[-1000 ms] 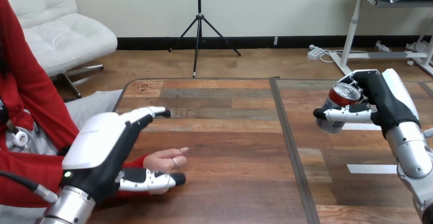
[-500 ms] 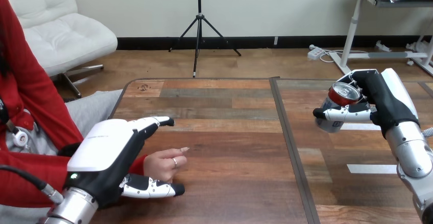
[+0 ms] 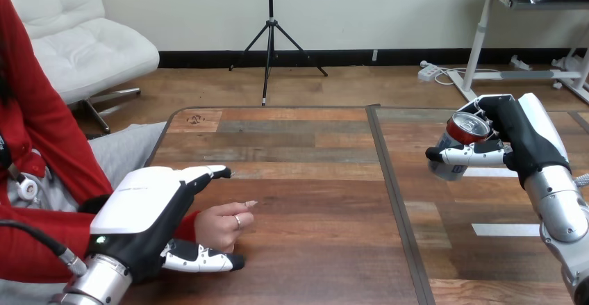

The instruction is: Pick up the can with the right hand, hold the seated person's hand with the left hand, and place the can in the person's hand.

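A red-topped silver can hangs tilted above the right part of the wooden table, with my right hand shut on it, thumb across its front. At the near left, the person's hand rests on the table, loosely curled. My left hand lies over the person's wrist with its fingers straight, pointing away from me. Its thumb reaches out along the near side of the person's hand. The wrist itself is hidden under my palm, so I cannot tell whether they touch.
A dark seam runs front to back between the two tabletops. Strips of white tape lie on the right tabletop below my right forearm. The person's red sleeve comes in from the left edge.
My left hand has sunk lower and drawn slightly nearer over the person's wrist, its thumb sliding back along their hand. The right hand and the can have stayed still.
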